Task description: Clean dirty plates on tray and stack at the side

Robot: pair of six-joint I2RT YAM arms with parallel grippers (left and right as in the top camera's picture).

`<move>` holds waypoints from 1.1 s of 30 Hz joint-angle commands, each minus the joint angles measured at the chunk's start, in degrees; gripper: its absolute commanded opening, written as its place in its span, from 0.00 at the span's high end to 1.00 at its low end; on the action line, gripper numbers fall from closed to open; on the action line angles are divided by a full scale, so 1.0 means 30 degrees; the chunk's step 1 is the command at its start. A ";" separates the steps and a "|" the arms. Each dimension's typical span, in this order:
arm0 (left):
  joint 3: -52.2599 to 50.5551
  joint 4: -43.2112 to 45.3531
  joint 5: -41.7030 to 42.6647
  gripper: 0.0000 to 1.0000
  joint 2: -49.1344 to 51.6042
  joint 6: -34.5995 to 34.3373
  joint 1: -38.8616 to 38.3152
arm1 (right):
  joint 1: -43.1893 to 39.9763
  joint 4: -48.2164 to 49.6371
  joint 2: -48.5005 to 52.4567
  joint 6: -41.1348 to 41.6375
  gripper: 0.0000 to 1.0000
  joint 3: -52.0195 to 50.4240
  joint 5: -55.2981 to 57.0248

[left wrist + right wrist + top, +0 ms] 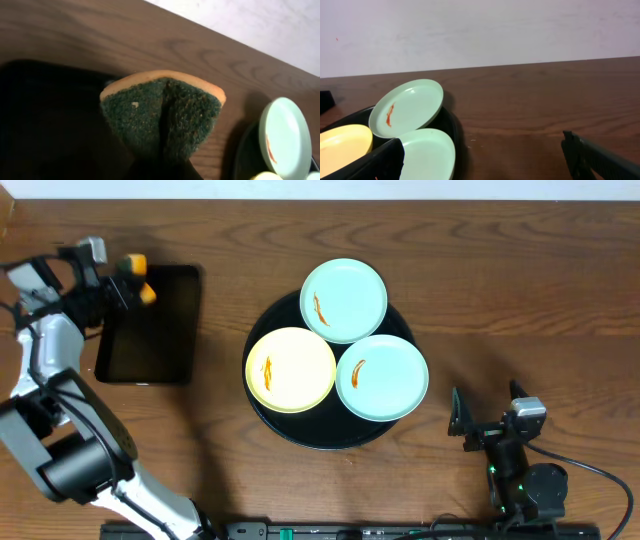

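Three plates lie on the round black tray (pixel 300 432): a mint plate (pixel 344 300) at the back, a yellow plate (pixel 291 369) at the front left and a mint plate (pixel 382 376) at the front right. Each bears an orange-brown smear. My left gripper (pixel 128 278) is shut on an orange-and-green sponge (pixel 140 277) at the far left, above a rectangular tray's back edge. In the left wrist view the sponge (pixel 162 112) is pinched in the jaws (pixel 162 170). My right gripper (pixel 485 408) is open and empty, right of the tray; its view (pixel 482 165) shows all three plates.
A smaller rectangular black tray (pixel 150 330) lies at the left, under the sponge; it also shows in the left wrist view (pixel 40 125). Bare wooden table lies right of the round tray (pixel 530 125) and between the two trays.
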 commanded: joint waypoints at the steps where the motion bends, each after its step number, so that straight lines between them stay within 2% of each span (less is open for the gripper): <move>1: 0.0758 0.2790 0.4357 0.93 -0.2135 -0.0809 0.0605 | -0.0117 -0.0073 -0.0015 0.0277 0.01 -0.0029 -0.0080; 4: 0.0772 0.6171 0.4597 0.92 -0.4109 -0.3519 0.0998 | -0.0109 -0.0073 -0.0015 0.0277 0.01 -0.0029 -0.0080; 8: 0.0765 0.8306 0.3927 0.93 -0.6462 -0.4116 0.1071 | -0.0117 -0.0073 -0.0015 0.0277 0.01 -0.0029 -0.0080; 12: 0.0758 0.7125 0.2543 0.92 -0.7067 -0.4007 0.0903 | -0.0117 -0.0073 -0.0015 0.0277 0.01 -0.0029 -0.0080; 15: 0.0576 0.4095 0.0721 0.93 -0.6200 -0.2164 0.0750 | -0.0117 -0.0073 -0.0015 0.0277 0.01 -0.0029 -0.0080; 19: 0.0138 -0.0211 -0.1574 0.93 -0.3322 0.0896 0.0321 | -0.0117 -0.0073 -0.0015 0.0277 0.01 -0.0029 -0.0080; 22: 0.0124 -0.1887 -0.1960 0.92 -0.0845 0.1158 0.0342 | -0.0117 -0.0073 -0.0015 0.0277 0.01 -0.0029 -0.0080; 27: 0.0364 -0.1632 0.0379 0.93 -0.0364 0.0969 0.0750 | -0.0109 -0.0073 -0.0015 0.0277 0.01 -0.0029 -0.0080; 30: 0.0925 -0.0612 0.1523 0.93 -0.1953 -0.0153 0.1005 | -0.0117 -0.0073 -0.0015 0.0277 0.01 -0.0029 -0.0080; 33: 0.1013 0.1362 0.1508 0.93 -0.4248 -0.1180 0.1035 | -0.0109 -0.0073 -0.0015 0.0277 0.01 -0.0029 -0.0080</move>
